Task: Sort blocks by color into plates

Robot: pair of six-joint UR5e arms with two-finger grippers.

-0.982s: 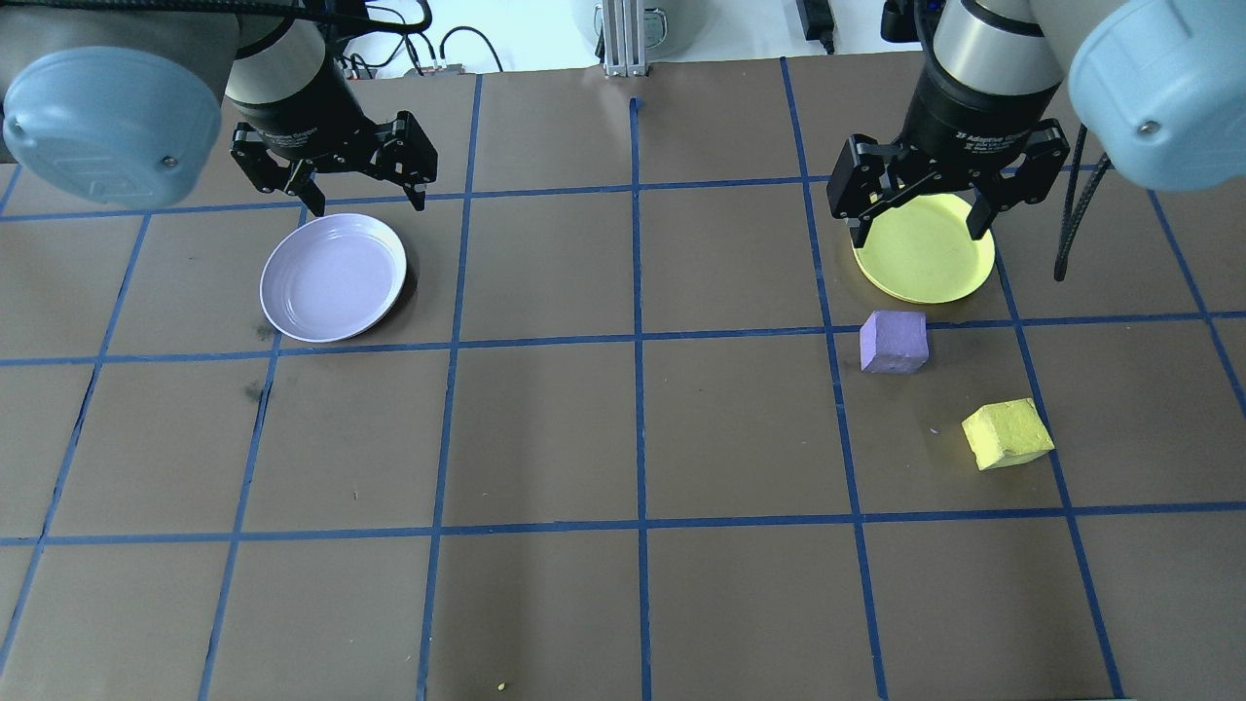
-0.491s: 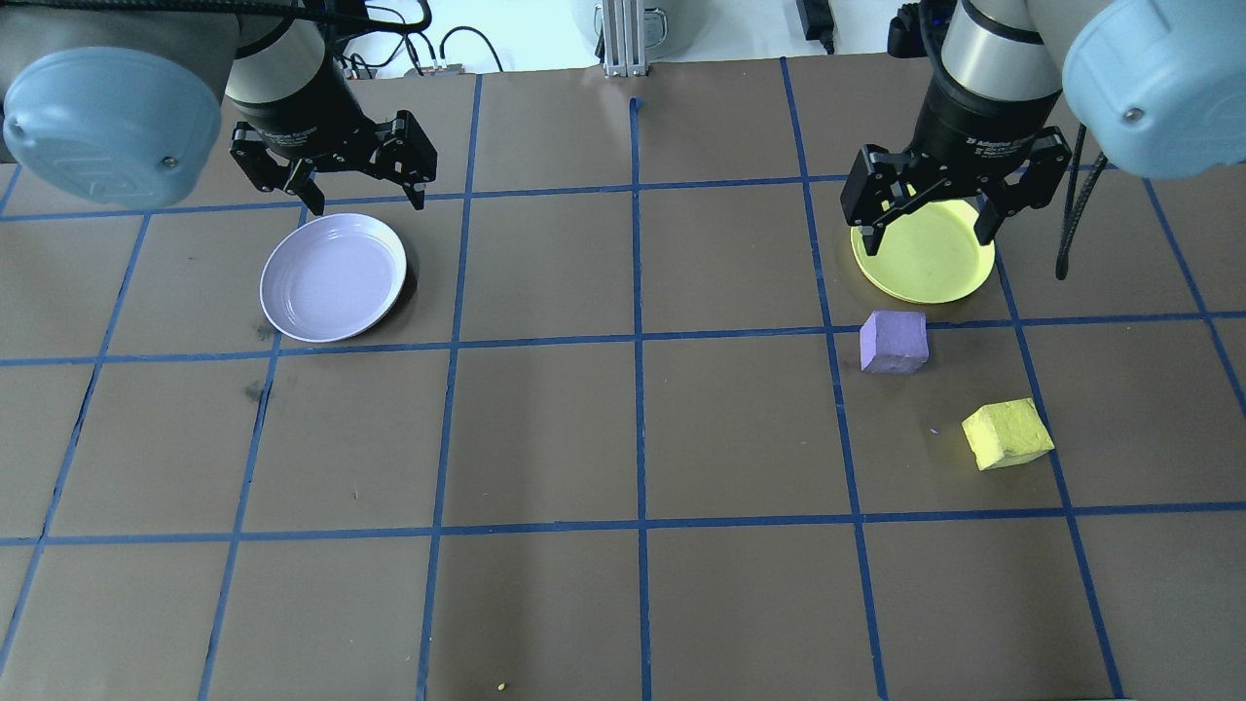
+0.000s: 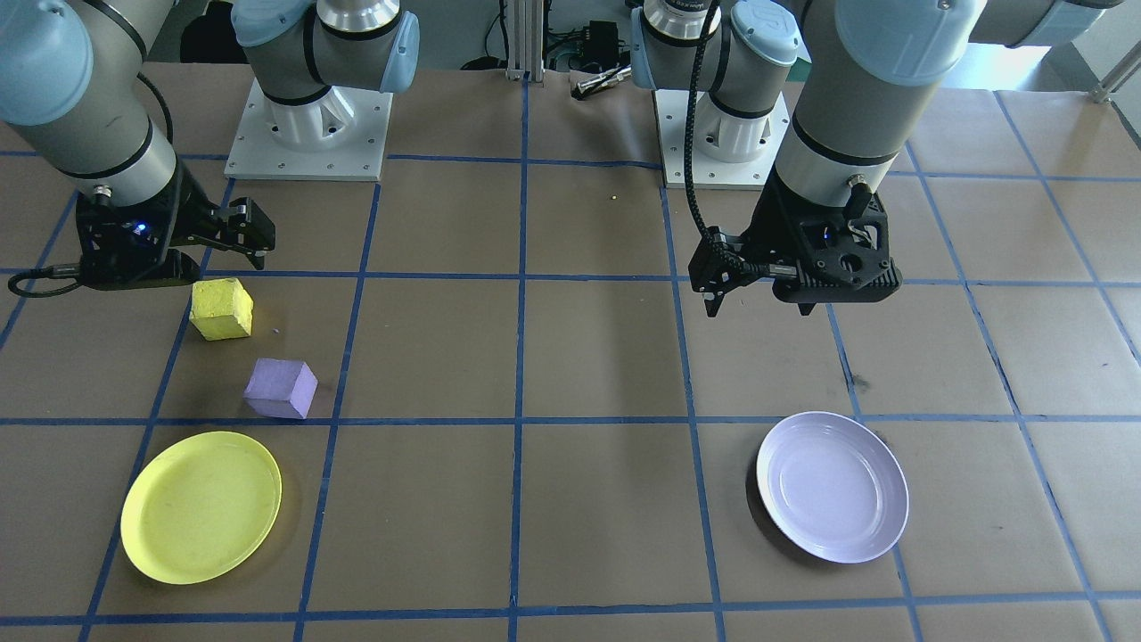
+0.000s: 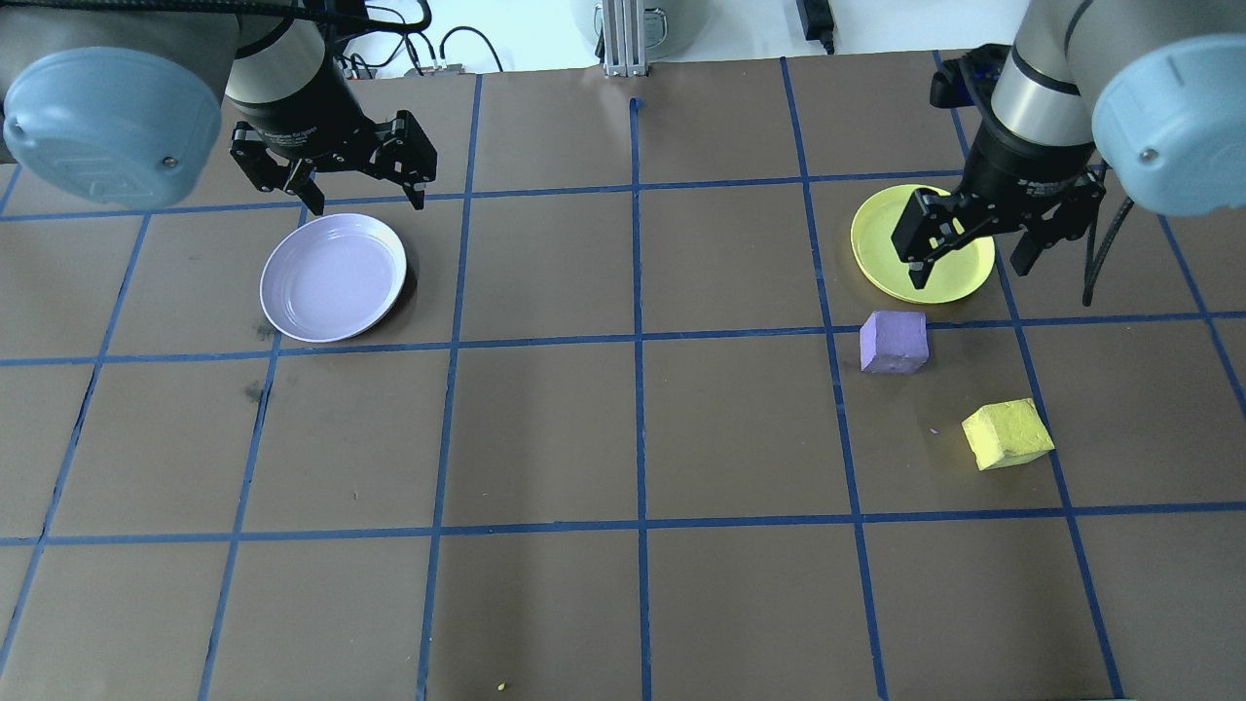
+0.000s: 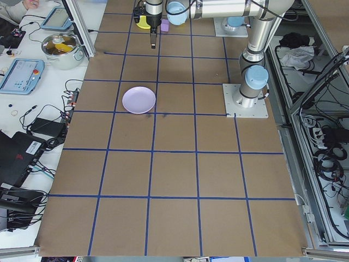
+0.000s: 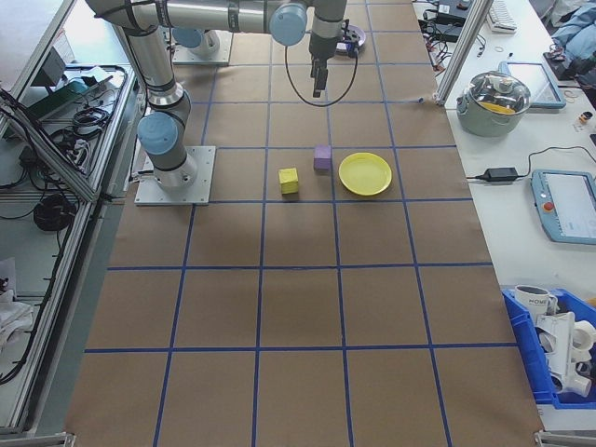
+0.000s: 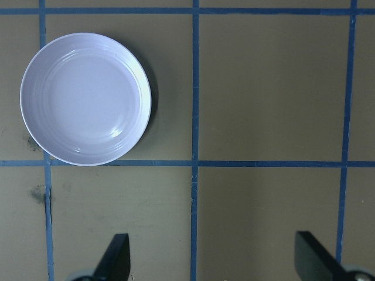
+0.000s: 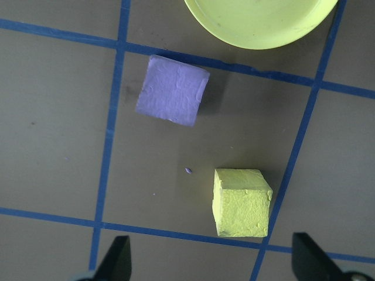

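Observation:
The yellow block (image 4: 1007, 433) and the purple block (image 4: 894, 342) lie apart on the table's right half, near the yellow plate (image 4: 881, 234). My right gripper (image 4: 969, 273) hangs open and empty over that plate's near edge. Its wrist view looks down on the purple block (image 8: 173, 89), the yellow block (image 8: 241, 202) and the plate's rim (image 8: 261, 20). The lavender plate (image 4: 333, 277) sits on the left half with nothing in it. My left gripper (image 4: 367, 204) hovers open just beyond its far edge, and the same plate (image 7: 85, 98) shows in the left wrist view.
Brown paper with a blue tape grid (image 4: 638, 336) covers the table. Both arm bases (image 3: 307, 134) stand at the robot's side. A side bench holds a metal pot (image 6: 500, 98) and a tablet (image 6: 566, 205). A tiny yellow crumb (image 4: 501, 686) lies near the front edge.
My right gripper has shifted right and nearer the blocks, from the yellow plate's far side to its near edge. The left arm, both blocks and both plates have not moved.

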